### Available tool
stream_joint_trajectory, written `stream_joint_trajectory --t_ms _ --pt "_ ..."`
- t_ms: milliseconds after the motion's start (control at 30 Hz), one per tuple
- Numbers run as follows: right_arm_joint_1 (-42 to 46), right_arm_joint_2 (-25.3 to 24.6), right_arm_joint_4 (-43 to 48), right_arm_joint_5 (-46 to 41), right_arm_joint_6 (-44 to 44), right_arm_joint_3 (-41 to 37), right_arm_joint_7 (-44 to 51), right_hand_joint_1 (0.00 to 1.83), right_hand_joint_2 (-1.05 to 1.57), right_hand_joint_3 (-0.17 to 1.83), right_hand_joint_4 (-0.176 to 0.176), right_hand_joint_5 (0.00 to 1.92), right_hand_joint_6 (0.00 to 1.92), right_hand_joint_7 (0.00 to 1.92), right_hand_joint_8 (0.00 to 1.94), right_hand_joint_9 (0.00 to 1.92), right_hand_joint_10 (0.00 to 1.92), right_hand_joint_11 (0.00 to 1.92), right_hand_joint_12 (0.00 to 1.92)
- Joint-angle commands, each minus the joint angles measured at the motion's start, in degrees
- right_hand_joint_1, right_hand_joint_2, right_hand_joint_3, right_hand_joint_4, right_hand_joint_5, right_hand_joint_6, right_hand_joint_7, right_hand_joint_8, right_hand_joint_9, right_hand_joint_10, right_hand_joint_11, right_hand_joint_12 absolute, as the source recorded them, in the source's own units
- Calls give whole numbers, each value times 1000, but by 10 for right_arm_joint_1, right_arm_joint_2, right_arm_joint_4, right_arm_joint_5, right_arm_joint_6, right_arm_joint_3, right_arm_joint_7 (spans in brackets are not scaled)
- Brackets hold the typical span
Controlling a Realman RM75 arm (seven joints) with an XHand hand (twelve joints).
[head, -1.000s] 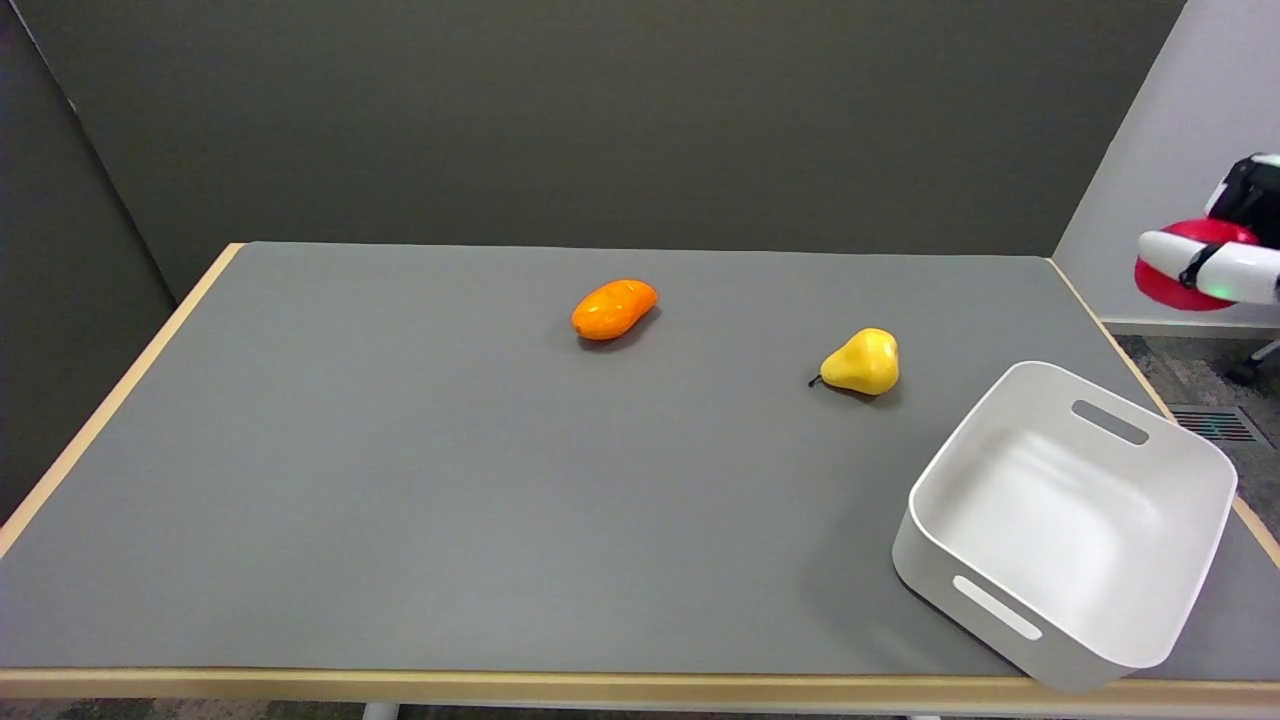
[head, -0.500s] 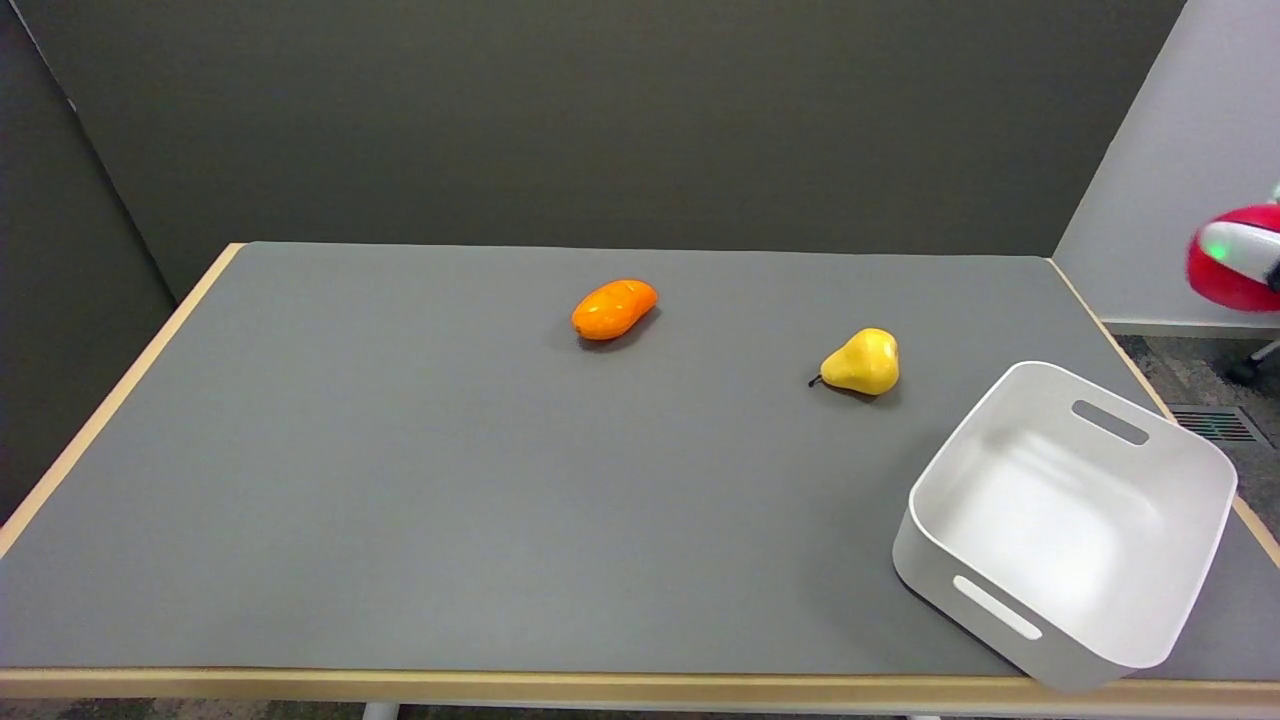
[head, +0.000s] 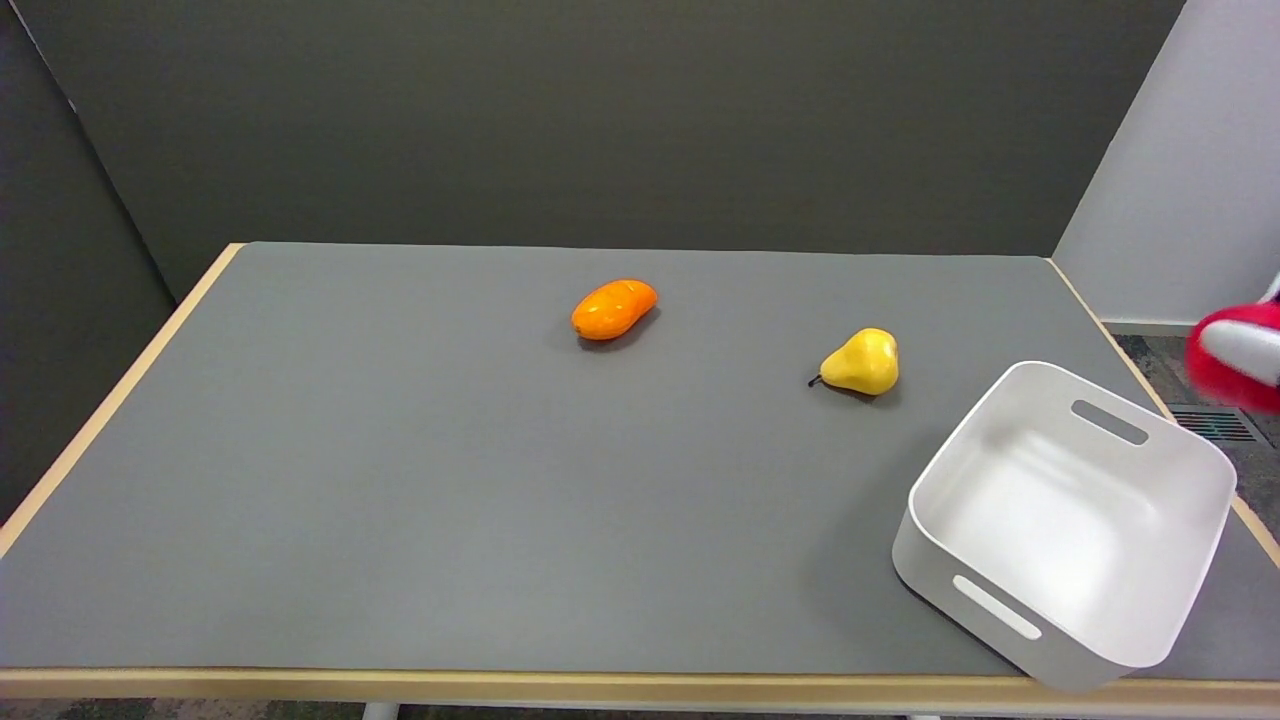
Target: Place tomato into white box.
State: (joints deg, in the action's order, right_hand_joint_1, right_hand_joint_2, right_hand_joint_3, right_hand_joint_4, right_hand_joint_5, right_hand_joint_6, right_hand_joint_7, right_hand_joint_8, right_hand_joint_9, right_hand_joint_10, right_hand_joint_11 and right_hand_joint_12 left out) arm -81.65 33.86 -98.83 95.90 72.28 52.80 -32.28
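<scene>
The grey tabletop [head: 400, 480] fills most of the frame. At its lower right sits the white box [head: 1180, 640], with nothing in it. At the right edge, above the box, the red tomato [head: 1222, 365] hangs blurred, a white finger of the right hand [head: 1248, 348] across it, holding it. A yellow pear [head: 861, 363] and an orange mango [head: 613, 308] lie mid-table.

One tomato [head: 1225, 365], one white box [head: 1175, 625], one pear [head: 861, 363], one orange fruit [head: 613, 308], one table [head: 400, 480]

lab | grey table [head: 400, 480]; dark partition walls [head: 600, 120]; toy fruit
</scene>
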Motion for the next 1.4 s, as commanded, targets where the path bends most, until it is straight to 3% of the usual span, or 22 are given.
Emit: stream_joint_trajectory --t_ms 33,133,200,400,500,533,567,600,633,667,700,767,833,967,1067,1400 --pt "-147 -4 -16 143 -126 104 -16 1359 827 798 -141 674 1665 862 1372 864 1523 917 1869" --pt "-158 -15 -6 139 -150 98 -15 1360 832 782 -142 676 1654 867 1359 868 1512 920 1874" --pt "-159 -15 3 136 -159 91 -14 1350 925 596 -134 655 1613 850 1315 844 1480 952 1772" --pt "-158 -13 15 118 -151 96 -16 1347 933 592 -133 648 1620 843 1325 836 1496 969 1789" --pt "-154 -6 14 119 -138 97 -15 1355 866 725 -137 660 1648 853 1358 852 1519 905 1880" --pt "-151 -2 12 121 -134 98 -13 1344 988 489 -133 623 1616 830 1322 820 1472 882 1794" --pt "-150 1 10 121 -133 98 -13 1305 1059 364 -116 604 1600 823 1304 802 1436 854 1756" --pt "-149 3 9 121 -133 98 -14 1224 1076 362 -78 604 1602 834 1303 801 1409 814 1775" --pt "-147 7 7 122 -133 98 -16 1125 1042 439 -18 589 1549 827 1263 786 1372 759 1775" --pt "-146 10 5 122 -132 98 -16 996 841 770 101 529 1322 751 1094 730 1310 671 1710" --pt "-145 11 4 122 -132 98 -16 906 715 976 176 488 1169 698 976 692 1268 614 1670" --pt "-144 13 2 122 -132 98 -16 856 714 962 176 471 1114 674 910 681 1257 608 1670" --pt "-142 13 2 122 -132 98 -16 626 706 948 176 399 887 580 697 568 1114 577 1663" --pt "-142 13 -1 120 -132 97 -16 364 659 990 153 324 680 485 583 506 952 523 1642" --pt "-142 15 -2 121 -132 94 -16 284 682 900 150 313 635 477 510 455 972 496 1625" --pt "-142 17 -5 120 -101 91 -17 181 664 903 146 299 602 463 486 442 970 498 1638"
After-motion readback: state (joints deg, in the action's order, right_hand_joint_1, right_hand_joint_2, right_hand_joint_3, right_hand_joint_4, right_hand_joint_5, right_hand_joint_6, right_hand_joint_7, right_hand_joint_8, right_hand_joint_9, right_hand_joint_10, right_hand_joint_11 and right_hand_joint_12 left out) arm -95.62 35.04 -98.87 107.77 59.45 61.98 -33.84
